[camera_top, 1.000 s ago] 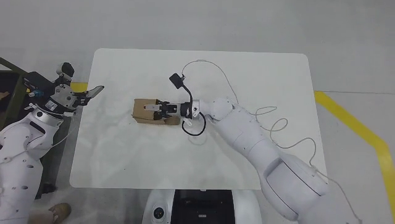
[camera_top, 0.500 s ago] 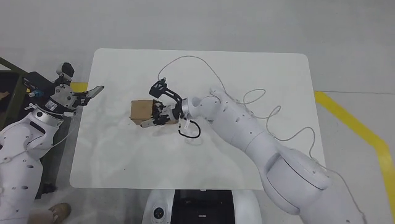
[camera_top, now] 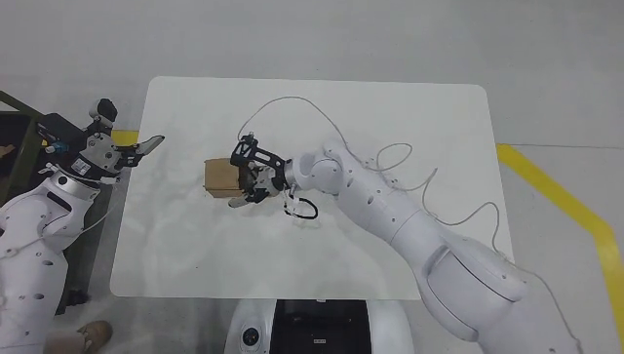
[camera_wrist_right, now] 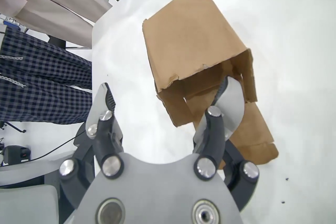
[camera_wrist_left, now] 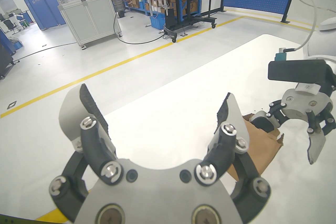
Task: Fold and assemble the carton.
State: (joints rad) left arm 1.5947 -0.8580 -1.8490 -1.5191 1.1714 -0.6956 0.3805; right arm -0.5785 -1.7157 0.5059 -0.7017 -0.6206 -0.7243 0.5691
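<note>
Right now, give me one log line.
carton: on table, one end open | right claw: open, one finger inside open end | left claw: open, at table edge

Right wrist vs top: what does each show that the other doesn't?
Right wrist: the carton's open end, one finger of the open right gripper inside it, the other outside. Top: the left gripper, open, at the table's left edge, apart from the carton. Both: the carton lying on the table, right gripper at its end.
</note>
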